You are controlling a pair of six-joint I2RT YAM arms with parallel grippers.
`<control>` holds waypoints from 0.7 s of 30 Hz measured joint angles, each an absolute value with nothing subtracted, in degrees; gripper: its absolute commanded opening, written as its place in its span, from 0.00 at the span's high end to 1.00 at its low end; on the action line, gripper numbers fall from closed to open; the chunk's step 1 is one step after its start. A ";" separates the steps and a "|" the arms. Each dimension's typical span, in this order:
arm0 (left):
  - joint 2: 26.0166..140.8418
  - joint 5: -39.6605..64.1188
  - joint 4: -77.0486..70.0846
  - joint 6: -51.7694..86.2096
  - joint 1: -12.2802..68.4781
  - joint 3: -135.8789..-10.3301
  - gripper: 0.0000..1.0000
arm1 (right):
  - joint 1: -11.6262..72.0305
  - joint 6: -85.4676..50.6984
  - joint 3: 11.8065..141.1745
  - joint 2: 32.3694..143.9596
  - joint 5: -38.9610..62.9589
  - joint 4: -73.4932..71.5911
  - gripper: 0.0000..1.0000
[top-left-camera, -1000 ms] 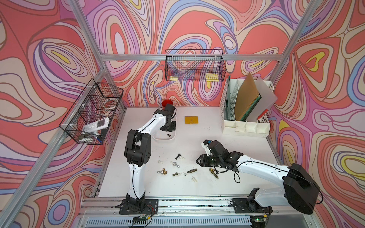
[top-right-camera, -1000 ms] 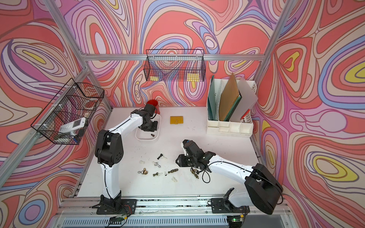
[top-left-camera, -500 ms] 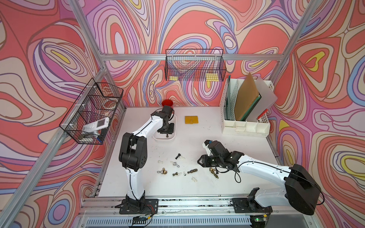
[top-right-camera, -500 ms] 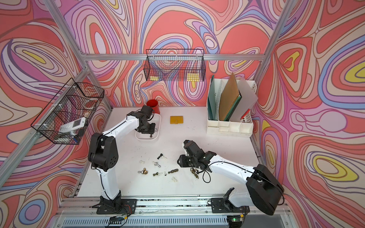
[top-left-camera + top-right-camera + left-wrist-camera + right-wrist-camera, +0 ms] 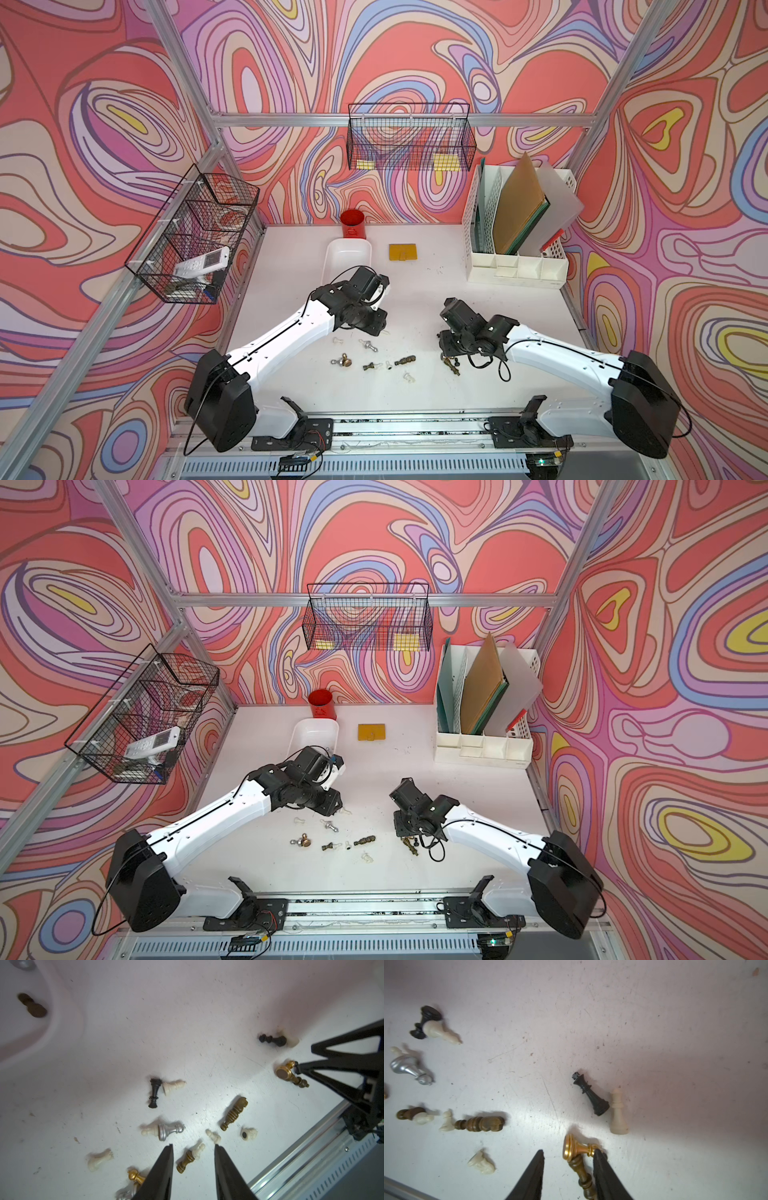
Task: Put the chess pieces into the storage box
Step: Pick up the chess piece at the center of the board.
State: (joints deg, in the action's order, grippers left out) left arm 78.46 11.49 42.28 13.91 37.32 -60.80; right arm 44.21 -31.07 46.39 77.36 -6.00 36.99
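Two end effectors parted, neither gripping: left end effector [image 5: 193,1146] above scattered pieces [image 5: 169,1130]; right end effector [image 5: 569,1152] above table near gold piece [image 5: 579,1149] on surface [image 5: 654,1022]. One dark piece [image 5: 31,1007] in box [image 5: 68,1020].

White table [image 5: 415,291] carries scattered chess pieces [image 5: 405,360], storage box [image 5: 348,258], red cup [image 5: 353,223], yellow card [image 5: 402,252] and file rack [image 5: 515,268]

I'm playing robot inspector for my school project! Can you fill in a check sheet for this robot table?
Surface: white table, scuffed and speckled.
Job's things: chess pieces scattered between the arms; storage box holds at least one dark piece.
Clutter: red cup, yellow card, file rack.
Grippers: left gripper open, empty; right gripper open and empty, near a gold piece.
Cables: black cable loops by the right wrist.
Surroundings: back basket, side basket, swirly walls.
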 measured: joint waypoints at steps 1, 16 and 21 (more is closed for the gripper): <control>78.06 12.51 42.28 13.87 37.47 -59.66 0.62 | 44.12 -29.93 47.97 79.57 -6.85 37.69 0.61; 71.55 7.25 45.08 11.75 37.47 -57.19 0.62 | 41.32 -19.77 59.68 98.32 -10.44 41.10 0.66; 70.00 4.82 45.47 11.31 37.47 -56.64 0.62 | 40.34 -18.98 59.68 99.24 -8.21 41.17 0.72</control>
